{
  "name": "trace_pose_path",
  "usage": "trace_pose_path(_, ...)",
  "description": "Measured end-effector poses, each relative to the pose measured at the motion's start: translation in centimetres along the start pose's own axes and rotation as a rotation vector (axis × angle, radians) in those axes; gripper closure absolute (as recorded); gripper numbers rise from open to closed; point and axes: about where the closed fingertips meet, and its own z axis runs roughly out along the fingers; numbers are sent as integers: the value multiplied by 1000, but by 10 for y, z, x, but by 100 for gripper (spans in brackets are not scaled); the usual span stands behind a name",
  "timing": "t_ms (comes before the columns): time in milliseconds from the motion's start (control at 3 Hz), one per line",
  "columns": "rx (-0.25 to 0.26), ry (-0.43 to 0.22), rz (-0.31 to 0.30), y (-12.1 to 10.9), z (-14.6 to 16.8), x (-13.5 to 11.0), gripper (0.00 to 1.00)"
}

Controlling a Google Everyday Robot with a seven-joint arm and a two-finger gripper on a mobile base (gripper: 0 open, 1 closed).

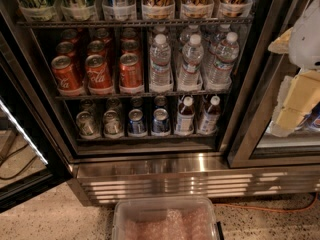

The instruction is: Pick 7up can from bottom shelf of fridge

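The fridge (190,181) stands open in front of me. Its bottom shelf (145,138) holds silvery pale-green 7up cans at the left, with one front can (86,123) and another (113,123) beside it, and more behind them. Two blue-sided cans (136,122) stand to their right, then two small bottles (185,115). My gripper (294,105), white and cream, hangs at the right edge of the view in front of the neighbouring cooler. It is well to the right of the 7up cans, a little above them, and holds nothing I can see.
Red Coca-Cola cans (99,74) and water bottles (191,61) fill the rack above. The open door (22,134) stands at the left. The neighbouring glass-fronted cooler (280,151) is at the right. A clear plastic bin (165,219) sits on the floor below the steel base. An orange cable (280,208) lies at the right.
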Motion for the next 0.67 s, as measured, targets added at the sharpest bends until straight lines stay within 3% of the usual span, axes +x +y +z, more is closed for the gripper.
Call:
trace_pose_path(333, 12, -8, 6, 1, 1, 0, 0)
trace_pose_path(667, -16, -82, 38, 16, 34, 7, 0)
